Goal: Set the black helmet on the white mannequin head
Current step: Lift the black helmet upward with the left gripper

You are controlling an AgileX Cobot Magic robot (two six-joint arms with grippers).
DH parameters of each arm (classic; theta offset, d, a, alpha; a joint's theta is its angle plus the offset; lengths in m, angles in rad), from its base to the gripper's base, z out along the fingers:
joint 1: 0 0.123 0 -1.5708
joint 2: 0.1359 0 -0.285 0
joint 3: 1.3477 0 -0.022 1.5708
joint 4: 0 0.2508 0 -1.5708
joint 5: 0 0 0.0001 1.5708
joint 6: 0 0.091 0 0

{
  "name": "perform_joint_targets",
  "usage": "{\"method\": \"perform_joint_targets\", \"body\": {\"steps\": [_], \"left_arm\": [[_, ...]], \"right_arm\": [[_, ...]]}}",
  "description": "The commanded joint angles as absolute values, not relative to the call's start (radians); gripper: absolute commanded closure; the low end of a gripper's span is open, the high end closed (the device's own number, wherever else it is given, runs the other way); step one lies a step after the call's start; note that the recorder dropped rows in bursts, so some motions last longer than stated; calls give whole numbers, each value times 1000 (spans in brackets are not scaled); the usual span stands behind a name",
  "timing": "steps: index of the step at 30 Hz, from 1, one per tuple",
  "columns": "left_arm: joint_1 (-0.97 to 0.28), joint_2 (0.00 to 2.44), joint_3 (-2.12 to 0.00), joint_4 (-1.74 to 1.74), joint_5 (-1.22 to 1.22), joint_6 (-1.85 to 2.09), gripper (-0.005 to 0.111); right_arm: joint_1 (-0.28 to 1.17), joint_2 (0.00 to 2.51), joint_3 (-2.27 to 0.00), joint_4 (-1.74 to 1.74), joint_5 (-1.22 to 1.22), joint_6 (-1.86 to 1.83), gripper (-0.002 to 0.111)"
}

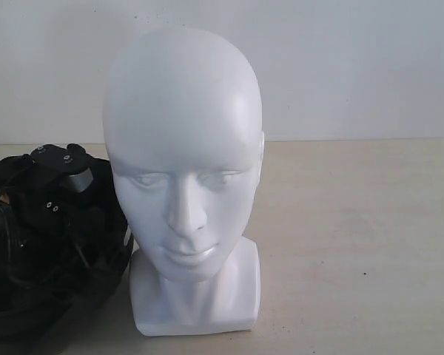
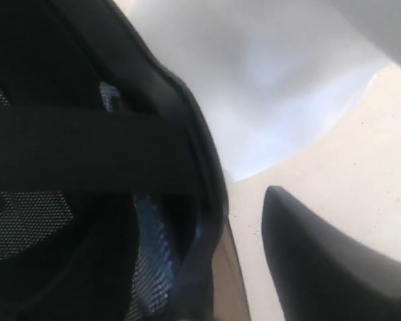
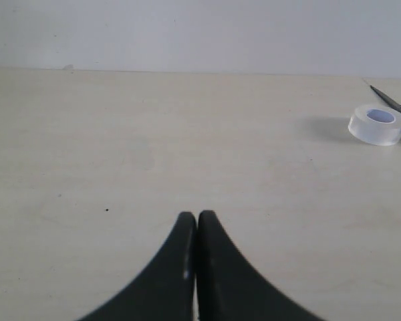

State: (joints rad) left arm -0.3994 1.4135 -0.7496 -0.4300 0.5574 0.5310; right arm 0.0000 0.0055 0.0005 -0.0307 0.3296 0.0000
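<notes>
The helmet [image 1: 44,274] sits on the table [image 1: 355,237] at the near left, cut off by the edge of the exterior view, its rim just beside the base of the head [image 1: 181,148]. The head stands upright in the middle, bare, face toward the near side. The left gripper [image 1: 65,176] is down at the helmet's top edge. Its wrist view shows padded lining and a strap close up, with one finger [image 2: 321,267] outside the rim and clear of it, so the jaws stand apart with nothing clamped. The right gripper [image 3: 197,221] has its fingers pressed together, holding nothing, low over bare table. A tape roll [image 3: 377,124] lies well beyond it, by the wall.
</notes>
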Motion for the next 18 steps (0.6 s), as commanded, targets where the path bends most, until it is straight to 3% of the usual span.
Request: {"method": "perform_joint_targets", "body": {"steps": [1, 18], "left_arm": [[-407, 1455, -752, -440, 495, 524, 49], [-407, 1515, -752, -381, 442, 532, 54]], "right_arm": [[-1, 0, 0, -37, 322, 0, 108], [-1, 0, 0, -37, 327, 0, 108]]}}
